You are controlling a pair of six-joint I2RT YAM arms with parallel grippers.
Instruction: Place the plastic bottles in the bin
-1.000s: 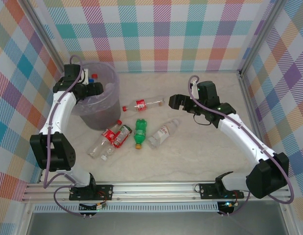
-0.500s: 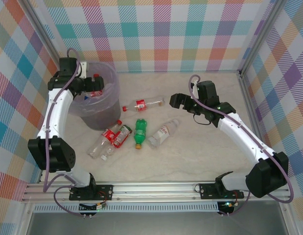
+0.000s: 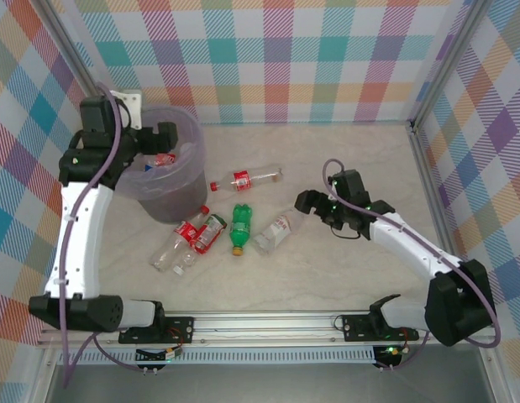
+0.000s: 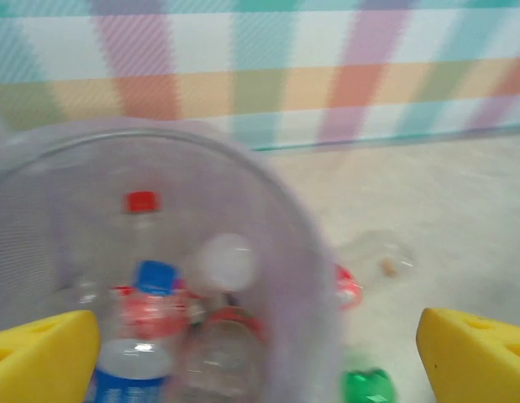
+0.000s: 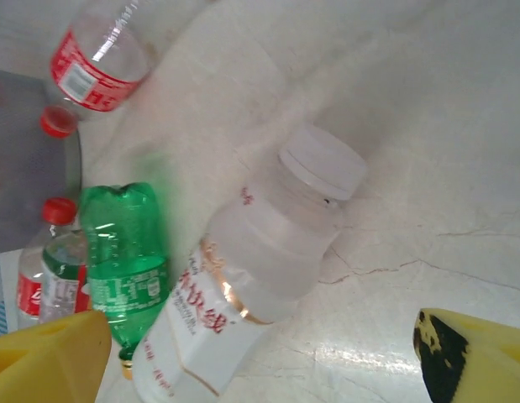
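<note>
The lilac-grey bin (image 3: 173, 200) stands at the back left with several plastic bottles inside, among them a blue-capped one (image 4: 154, 279) and a white-capped one (image 4: 227, 261). My left gripper (image 3: 155, 139) hangs open above the bin's rim (image 4: 159, 137), its yellow fingertips (image 4: 39, 357) wide apart and nothing between them. More bottles lie on the table: a red-labelled one (image 3: 245, 178), a green one (image 3: 240, 225) and a white-capped, white-labelled one (image 5: 260, 277). My right gripper (image 3: 307, 202) is open just above the white-capped bottle (image 3: 279, 227), one fingertip (image 5: 474, 361) on each side of it.
Two more red-labelled bottles (image 3: 191, 235) lie in a cluster just in front of the bin. Checked walls close off the table at the back and sides. Bare marble tabletop (image 3: 369, 151) stretches to the right of the bottles.
My left gripper has risen and drawn back to the left above the bin, and a red-capped bottle it let go now lies inside. My right gripper has dropped forward towards the white-capped bottle.
</note>
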